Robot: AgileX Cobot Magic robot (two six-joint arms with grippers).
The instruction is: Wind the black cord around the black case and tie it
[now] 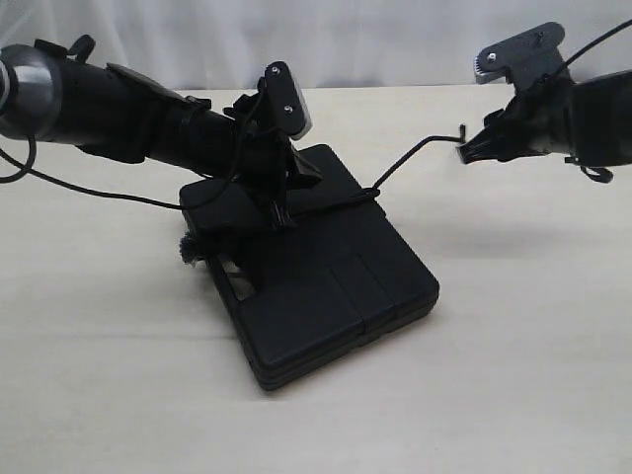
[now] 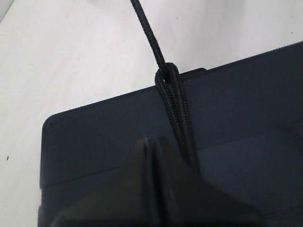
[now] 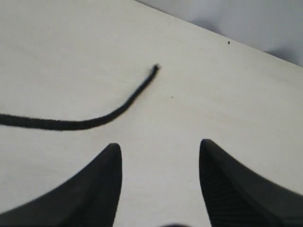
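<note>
Cord over lid: a long thin black braided cord [image 1: 405, 158] crosses the flat rectangular black plastic case [image 1: 326, 286] lying mid-desk [image 1: 513, 375]. Its knot [image 1: 373, 193] sits at the case side facing the desk's right edge, and its frayed tuft [image 1: 188, 247] pokes out towards the left edge. Left fingers [image 2: 152, 146] are closed tight, tips down on the lid, with strands running under one. Right fingers [image 1: 466, 150] hover half open, gripping nothing; the cord's free end hangs just beyond them.

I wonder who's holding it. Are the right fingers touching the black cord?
Apart. The right wrist view shows the open right fingers with bare table between them and the black cord.
</note>
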